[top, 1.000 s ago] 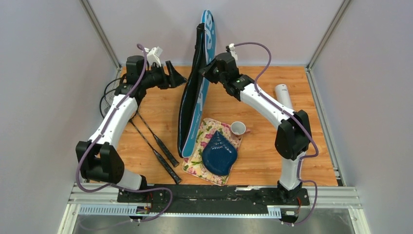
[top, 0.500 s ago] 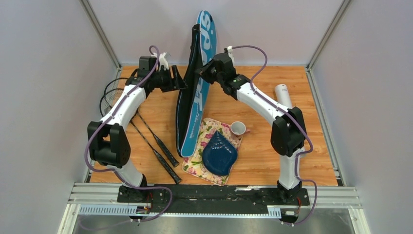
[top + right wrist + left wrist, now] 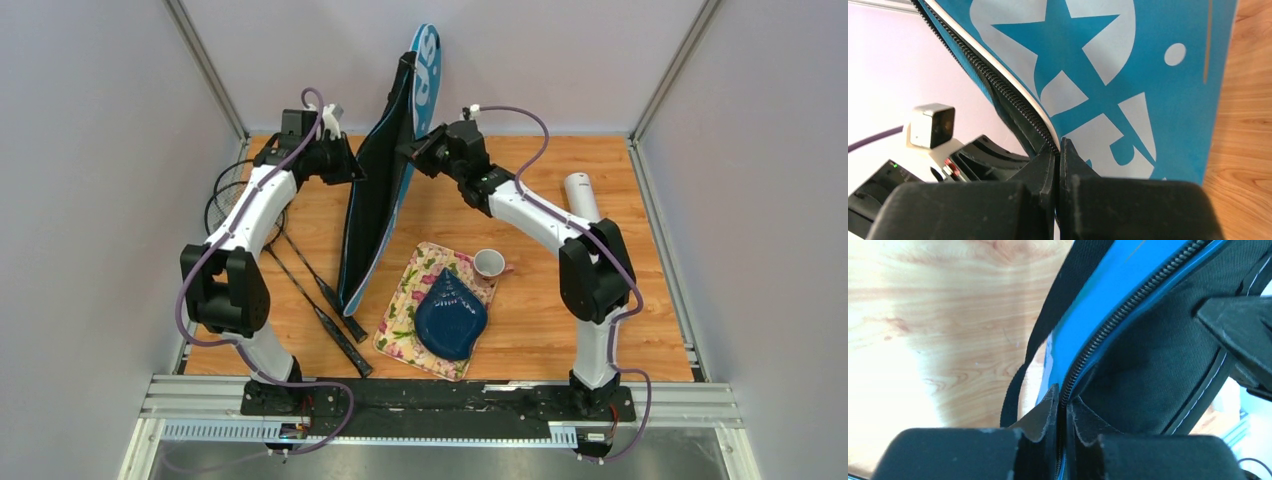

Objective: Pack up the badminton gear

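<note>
The long blue racket bag [image 3: 378, 200] stands on edge in the middle of the table, lower tip down near the racket handles. My left gripper [image 3: 352, 166] is shut on its black zipper edge [image 3: 1108, 325]; in the left wrist view the gripper [image 3: 1064, 401] pinches the zipper tape. My right gripper [image 3: 411, 153] is shut on the opposite, blue printed edge [image 3: 1148, 75], the gripper [image 3: 1058, 150] clamped at the zipper line. Two black rackets [image 3: 322, 297] lie on the left of the table, heads under the left arm. A white tube [image 3: 582, 195] lies at the right.
A dark blue plate [image 3: 450, 316] rests on a floral cloth [image 3: 403, 322] in front of the bag, with a small white cup [image 3: 488, 263] beside it. Grey walls close in the table on three sides.
My left gripper has moved in and shut on the bag's zipper edge. The bag's lower end has swung left, off the cloth, and its black side now faces the camera.
</note>
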